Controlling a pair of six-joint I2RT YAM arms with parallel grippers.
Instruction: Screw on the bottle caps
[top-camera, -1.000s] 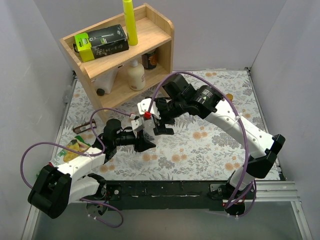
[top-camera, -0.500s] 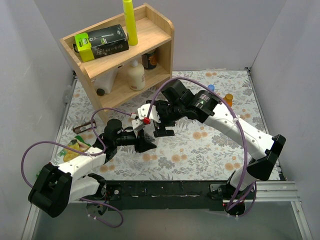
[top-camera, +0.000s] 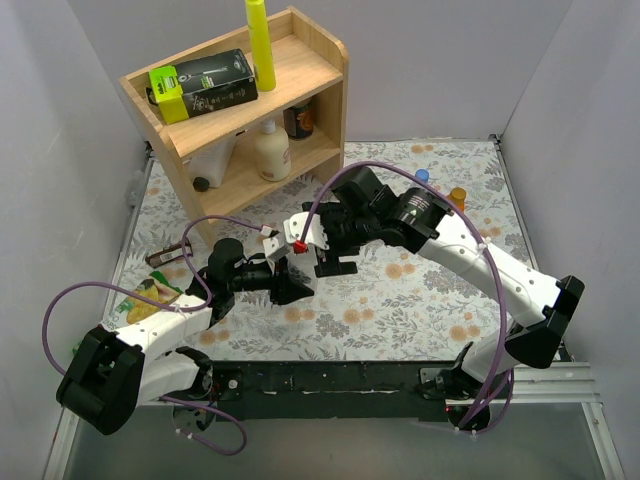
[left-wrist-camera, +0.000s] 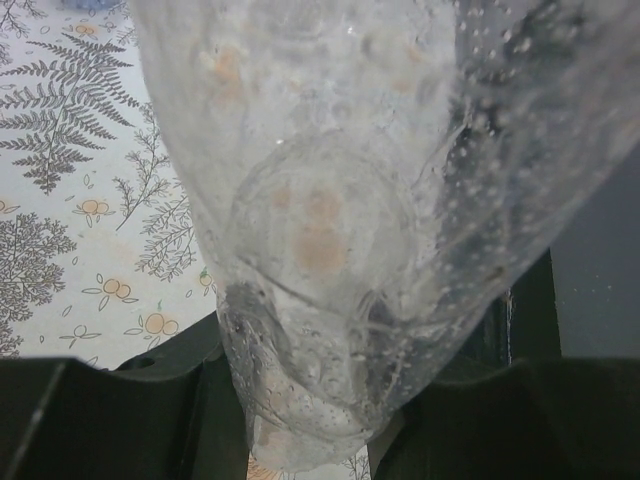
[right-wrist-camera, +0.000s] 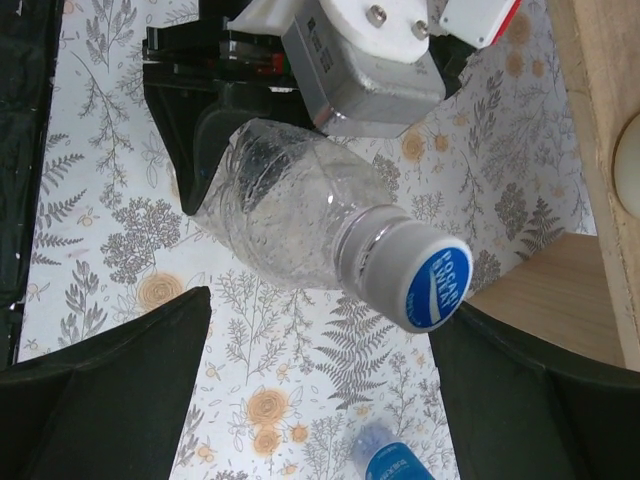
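My left gripper (top-camera: 291, 287) is shut on the base of a clear unlabelled bottle (right-wrist-camera: 280, 215), which it holds tilted above the table. The bottle fills the left wrist view (left-wrist-camera: 330, 200), pinched between the dark fingers (left-wrist-camera: 120, 400). A white cap with a blue top (right-wrist-camera: 425, 278) sits on the bottle's neck. My right gripper (right-wrist-camera: 320, 330) is open, with its jaws wide apart on either side of the cap; I cannot tell whether the right finger touches it. In the top view the right gripper (top-camera: 335, 263) sits just right of the left one. A blue-labelled bottle (right-wrist-camera: 398, 464) lies below.
A wooden shelf (top-camera: 300, 75) stands at the back left with a yellow tube (top-camera: 260, 40), a green-black box (top-camera: 200, 85) and a cream lotion bottle (top-camera: 271, 150). A blue-topped bottle (top-camera: 422, 176) and a short orange bottle (top-camera: 457, 197) stand at the back right.
The right arm has shifted right and its gripper has drawn slightly back from the left gripper, uncovering the blue and orange items behind it. The left gripper has hardly moved.
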